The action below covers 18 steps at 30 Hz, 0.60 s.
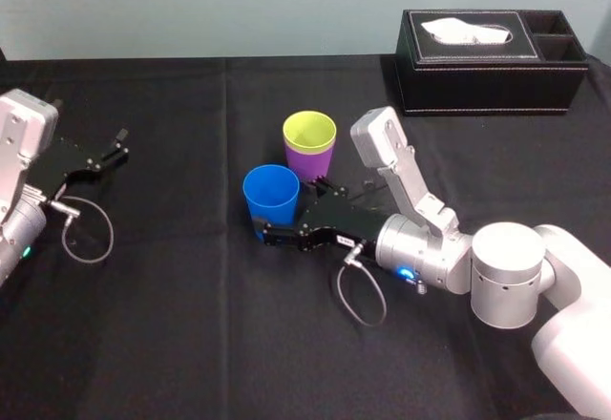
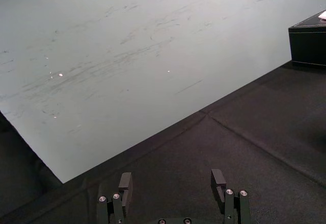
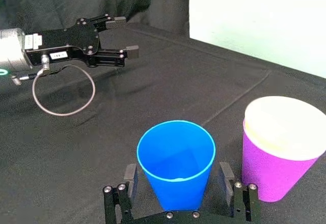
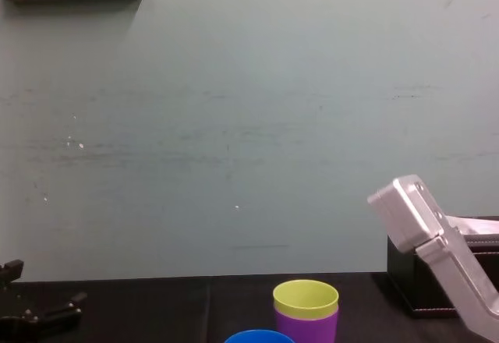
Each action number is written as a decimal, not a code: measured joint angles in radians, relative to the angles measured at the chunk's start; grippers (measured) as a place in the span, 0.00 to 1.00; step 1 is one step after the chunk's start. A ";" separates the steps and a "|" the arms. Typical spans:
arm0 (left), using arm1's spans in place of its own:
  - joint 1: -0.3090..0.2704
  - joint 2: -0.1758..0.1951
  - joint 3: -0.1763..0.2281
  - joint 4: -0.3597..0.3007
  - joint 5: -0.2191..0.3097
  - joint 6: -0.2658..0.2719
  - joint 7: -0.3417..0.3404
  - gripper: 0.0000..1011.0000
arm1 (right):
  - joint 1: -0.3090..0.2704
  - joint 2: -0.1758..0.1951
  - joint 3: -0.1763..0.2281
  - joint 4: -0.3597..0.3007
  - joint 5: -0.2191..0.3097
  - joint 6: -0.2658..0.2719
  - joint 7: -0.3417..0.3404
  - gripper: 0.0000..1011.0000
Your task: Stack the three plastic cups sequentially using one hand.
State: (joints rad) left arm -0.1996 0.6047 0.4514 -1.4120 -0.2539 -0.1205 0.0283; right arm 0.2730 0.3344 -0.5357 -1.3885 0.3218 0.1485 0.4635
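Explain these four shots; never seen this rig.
It is a two-armed robot at a table under black cloth. One picture looks down from its head, one looks across from its chest, and two sit on the wrists, looking past each arm's fingers. On the cloth: a blue cup, a yellow-green cup nested in a purple cup, and a black tissue box at the far right. The right gripper has its open fingers either side of the blue cup, not yet squeezing. The left gripper, open, rests off to the left, holding nothing.

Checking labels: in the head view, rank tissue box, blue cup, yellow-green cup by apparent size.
1. tissue box
2. blue cup and yellow-green cup: rims look alike; the yellow-green one sits nested in the purple cup, so unranked.
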 joint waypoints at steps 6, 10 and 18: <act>0.000 0.000 0.000 0.000 0.000 0.000 0.000 1.00 | 0.014 -0.016 -0.003 0.025 -0.006 -0.003 -0.003 0.99; 0.000 0.000 0.000 0.000 0.000 0.000 0.000 1.00 | 0.013 -0.015 -0.003 0.024 -0.006 -0.003 -0.004 0.99; 0.000 0.000 0.000 0.000 0.000 0.000 0.000 1.00 | 0.012 -0.014 -0.003 0.021 -0.006 -0.003 -0.004 0.97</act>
State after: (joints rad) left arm -0.1995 0.6047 0.4514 -1.4120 -0.2539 -0.1205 0.0283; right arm 0.2847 0.3207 -0.5386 -1.3677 0.3157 0.1451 0.4599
